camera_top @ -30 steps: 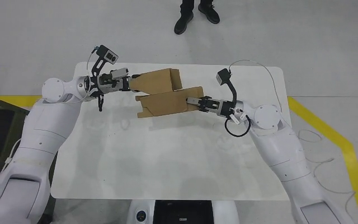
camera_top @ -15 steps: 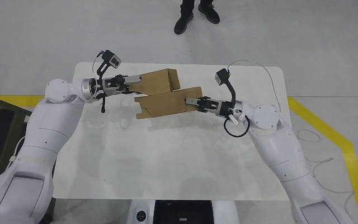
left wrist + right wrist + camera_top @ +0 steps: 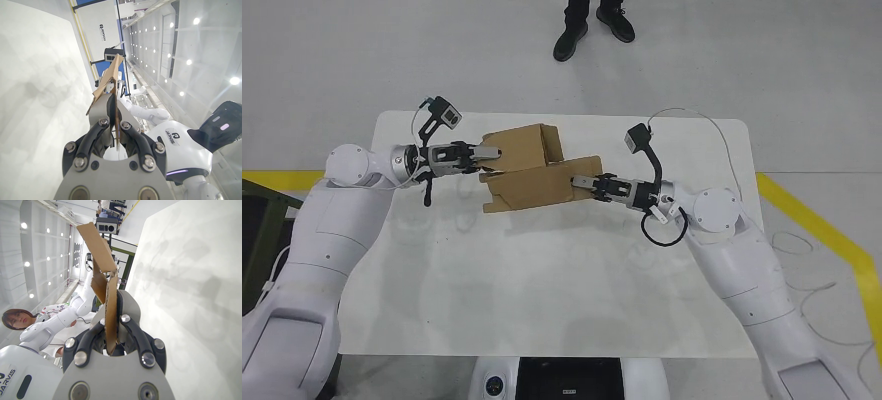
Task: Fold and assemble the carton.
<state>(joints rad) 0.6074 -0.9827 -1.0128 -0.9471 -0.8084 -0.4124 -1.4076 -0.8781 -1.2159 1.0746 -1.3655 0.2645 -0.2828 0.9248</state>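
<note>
The left gripper (image 3: 485,154) and right gripper (image 3: 582,181) each pinch one end of the carton (image 3: 527,150).
It hangs partly opened over the far half of the table (image 3: 542,290), long axis running claw to claw, neither arm nearer.

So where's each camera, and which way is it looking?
Top view: above the arms, looking down at the table; both arms show.
Left wrist view: on the left arm, looking along the left gripper at the carton.
Right wrist view: on the right arm, looking along the right gripper.
All share the carton, pinched by both grippers.
</note>
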